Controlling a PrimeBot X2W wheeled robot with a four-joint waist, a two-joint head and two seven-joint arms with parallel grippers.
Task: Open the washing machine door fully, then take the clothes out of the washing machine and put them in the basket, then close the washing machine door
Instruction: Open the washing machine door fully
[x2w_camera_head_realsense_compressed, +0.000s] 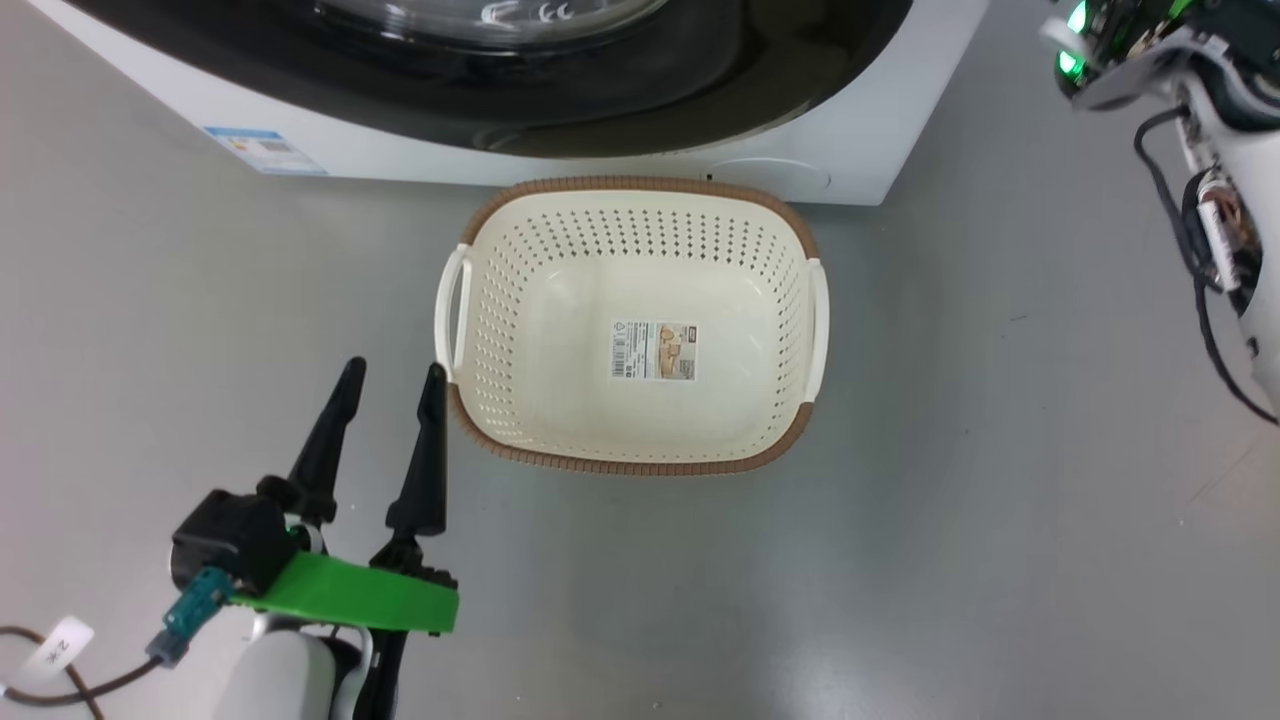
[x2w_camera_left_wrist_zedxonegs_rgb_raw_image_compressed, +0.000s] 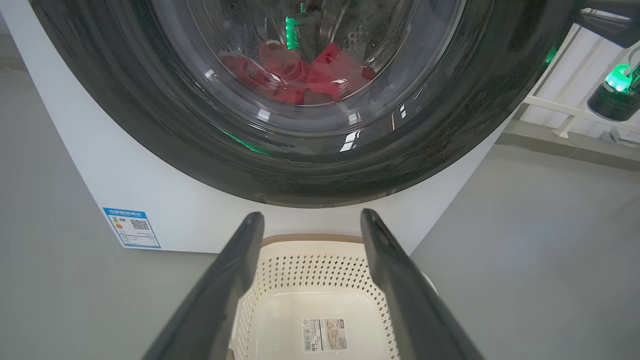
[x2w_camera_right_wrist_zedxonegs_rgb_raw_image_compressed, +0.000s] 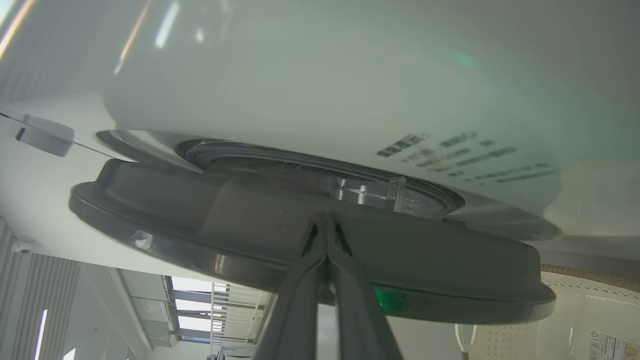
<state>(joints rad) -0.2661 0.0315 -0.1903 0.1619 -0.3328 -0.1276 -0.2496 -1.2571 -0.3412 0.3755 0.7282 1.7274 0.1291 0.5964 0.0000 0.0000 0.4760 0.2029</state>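
Squarely before the washing machine (x2w_camera_head_realsense_compressed: 400, 160) sits the basket (x2w_camera_head_realsense_compressed: 500, 330) on the grey floor (x2w_camera_head_realsense_compressed: 1000, 500), holding nothing but a sticker (x2w_camera_head_realsense_compressed: 653, 350) on its bottom. The left gripper (x2w_camera_head_realsense_compressed: 394, 368) hangs just beside the basket's near left corner, its two dark fingers spread apart and holding nothing. The washing machine door (x2w_camera_head_realsense_compressed: 700, 90) is cut off by the top edge of the head view. From the left wrist, the clothes (x2w_camera_left_wrist_zedxonegs_rgb_raw_image_compressed: 330, 70) show as red folds low in the drum, blurred behind the glass, and a blue label (x2w_camera_left_wrist_zedxonegs_rgb_raw_image_compressed: 131, 227) marks the machine's white front.

The right gripper (x2w_camera_right_wrist_zedxonegs_rgb_raw_image_compressed: 327, 225) has its fingers pressed together, tips at the edge of the door's black rim. Whether they touch it cannot be told. Past the rim, the grey gasket (x2w_camera_right_wrist_zedxonegs_rgb_raw_image_compressed: 240, 155) and a latch (x2w_camera_right_wrist_zedxonegs_rgb_raw_image_compressed: 370, 192) show in a narrow gap. The right forearm (x2w_camera_head_realsense_compressed: 1250, 200), pale and trailing a black cable (x2w_camera_head_realsense_compressed: 1190, 260), stands well apart from the basket.
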